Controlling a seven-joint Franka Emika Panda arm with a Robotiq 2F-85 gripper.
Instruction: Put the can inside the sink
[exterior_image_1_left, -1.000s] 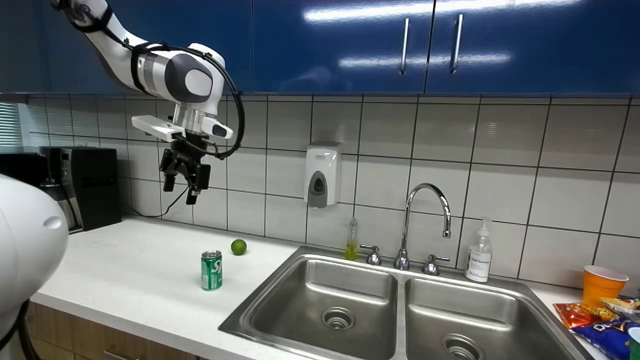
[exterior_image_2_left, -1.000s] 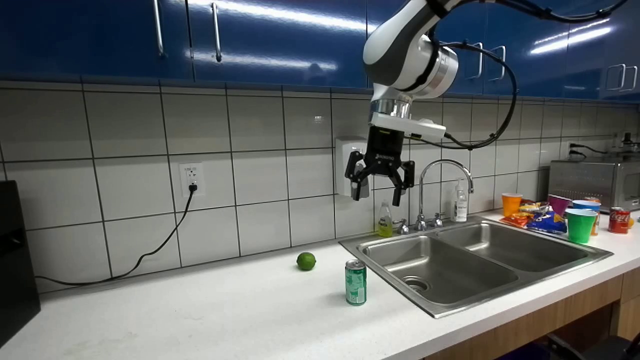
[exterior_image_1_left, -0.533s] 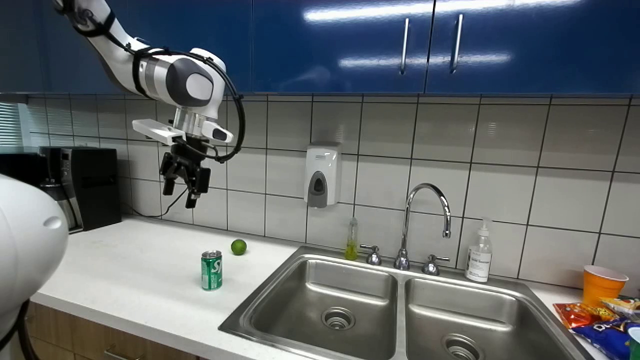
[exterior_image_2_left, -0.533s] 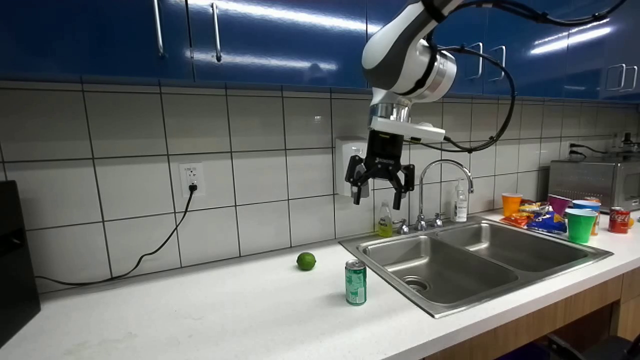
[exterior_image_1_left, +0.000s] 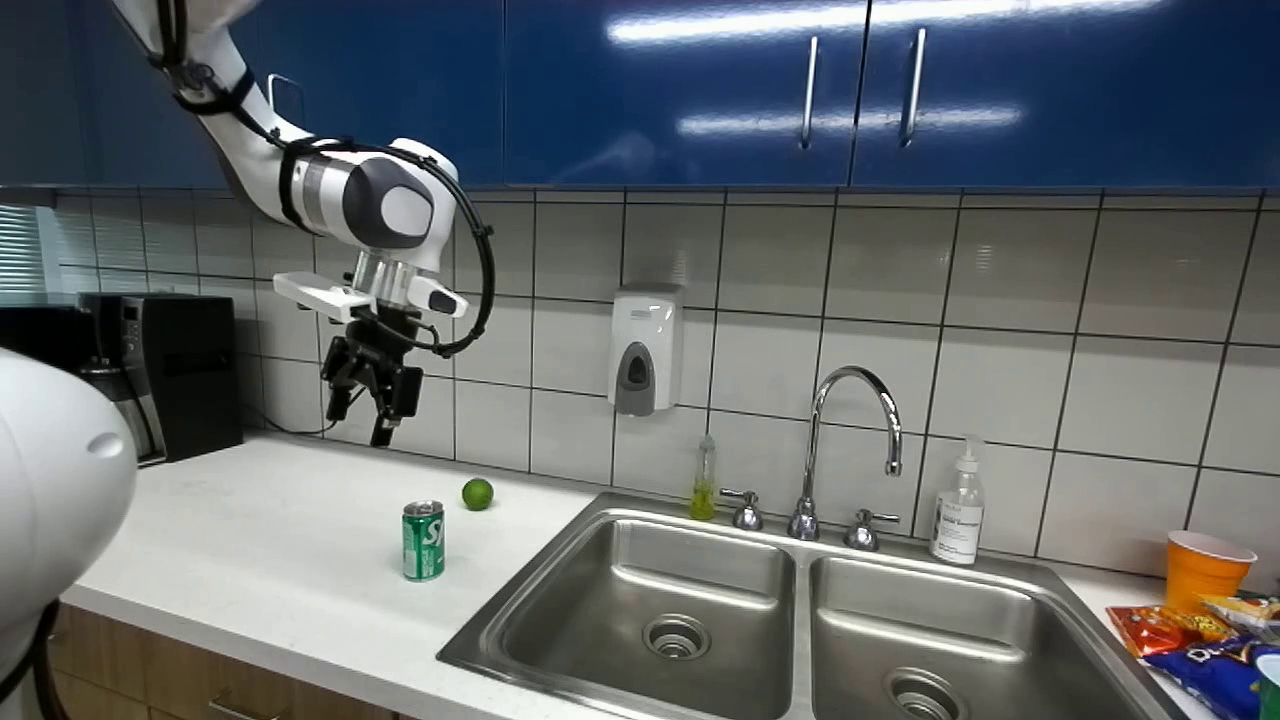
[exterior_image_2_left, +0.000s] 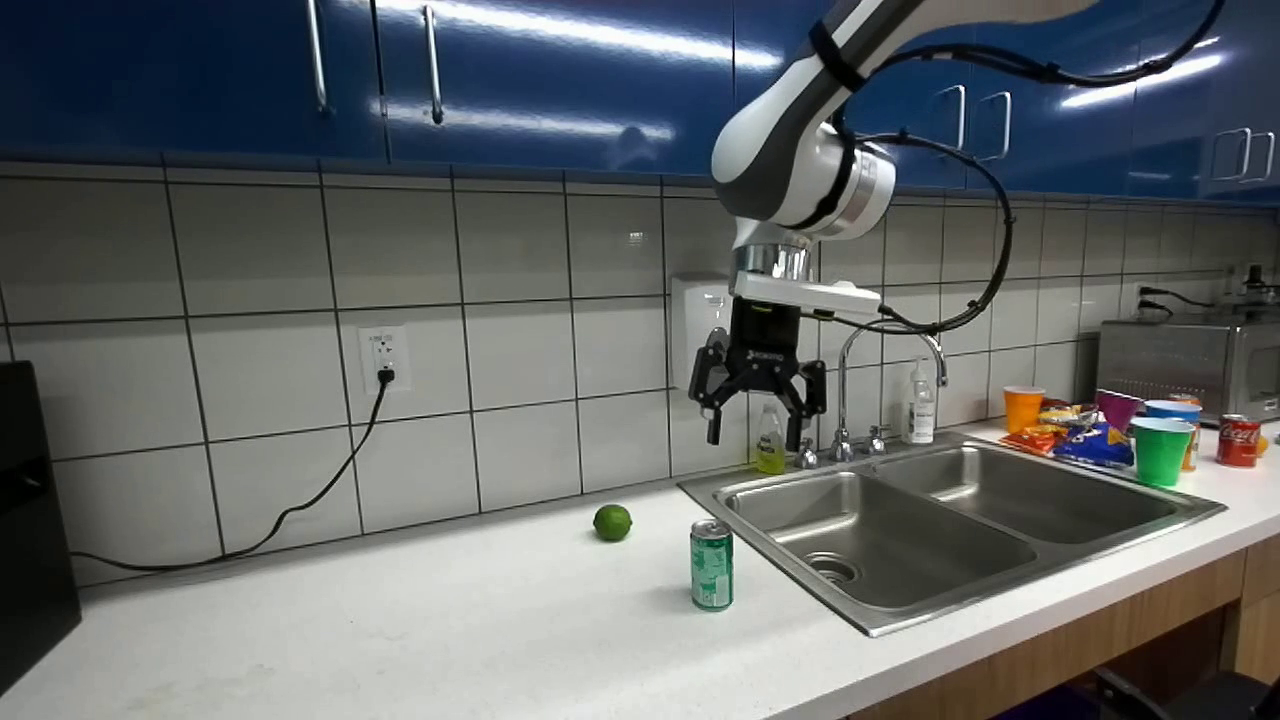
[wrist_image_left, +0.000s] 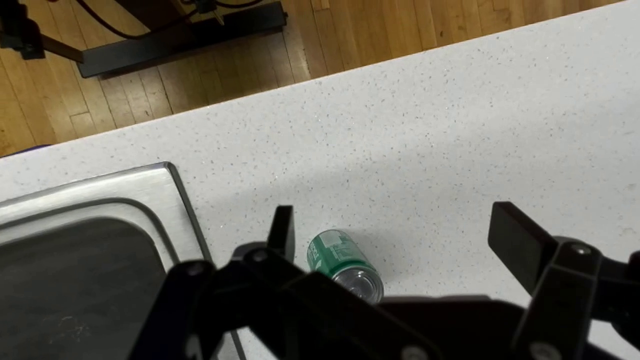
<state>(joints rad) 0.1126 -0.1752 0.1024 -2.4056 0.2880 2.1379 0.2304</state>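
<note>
The green can (exterior_image_1_left: 423, 541) stands upright on the counter, left of the sink (exterior_image_1_left: 802, 640). The can (exterior_image_2_left: 712, 566) and the sink's rim (exterior_image_2_left: 790, 560) also show in an exterior view. My gripper (exterior_image_1_left: 358, 422) is open and empty, well above the counter; it also shows open in an exterior view (exterior_image_2_left: 754, 435). In the wrist view the can (wrist_image_left: 337, 252) appears between the open fingers (wrist_image_left: 392, 220), nearer the left finger, with its silvery top partly hidden by the finger linkage. The sink's corner (wrist_image_left: 150, 185) shows at the left there.
A green lime (exterior_image_2_left: 612, 522) lies behind the can near the wall. A curved faucet (exterior_image_1_left: 860, 380), a yellow-green soap bottle (exterior_image_1_left: 704, 485) and a pump bottle (exterior_image_1_left: 958, 510) stand at the sink's back. Cups and snack bags (exterior_image_2_left: 1095, 440) lie beyond the sink.
My gripper has moved down, mostly within the last half second, and stays open. The can, lime and sink have not moved.
</note>
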